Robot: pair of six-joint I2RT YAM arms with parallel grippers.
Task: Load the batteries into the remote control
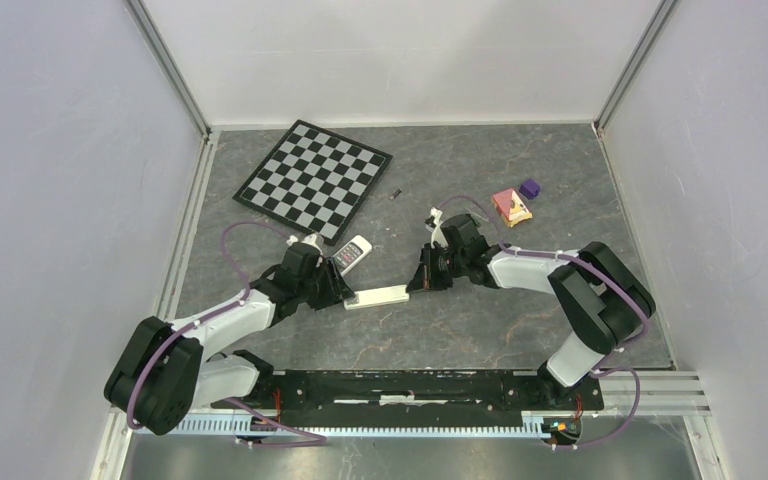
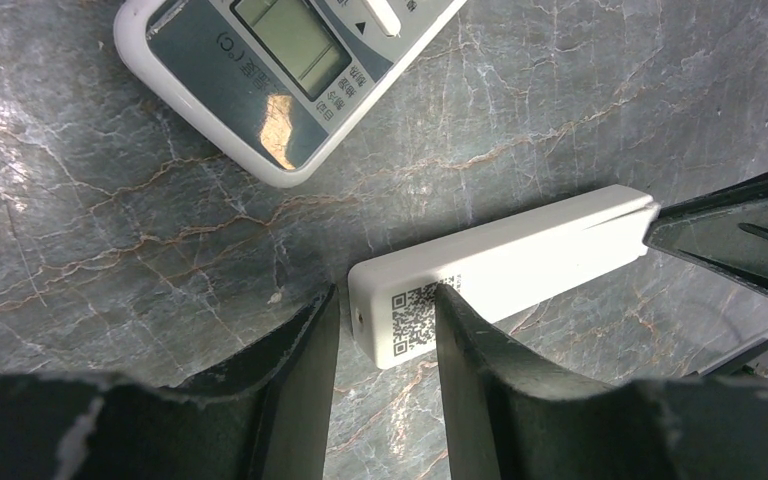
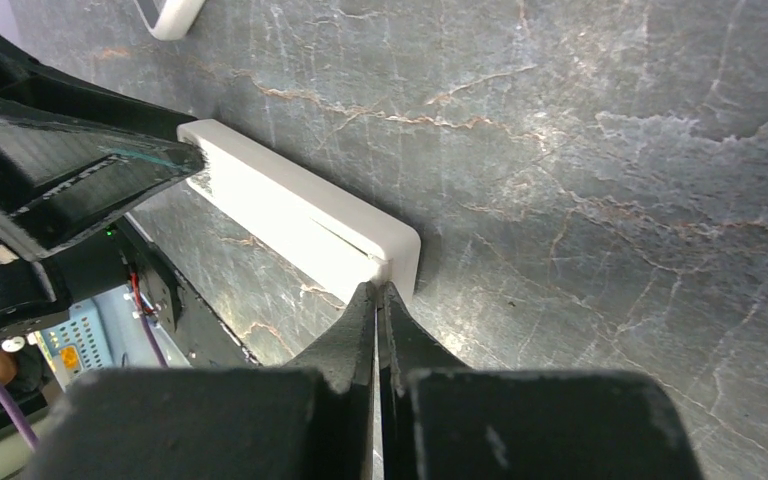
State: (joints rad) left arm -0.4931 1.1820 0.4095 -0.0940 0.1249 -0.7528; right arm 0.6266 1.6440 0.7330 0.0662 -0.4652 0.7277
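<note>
Grey marbled tabletop (image 1: 480, 335): my half-spread left gripper (image 2: 388, 295) straddles the remote control (image 1: 377, 296) at its nine-o'clock end, my right gripper (image 3: 376, 292), pressed together, meets its three-o'clock end and could skid it; a battery (image 1: 397, 193) lies at twelve o'clock.

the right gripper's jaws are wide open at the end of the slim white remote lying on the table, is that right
Not quite. The right gripper is shut, fingertips pressed together, not wide open; the right wrist view shows it. The rest holds: its tips are at the end of the slim white remote, which lies on the table.
</note>
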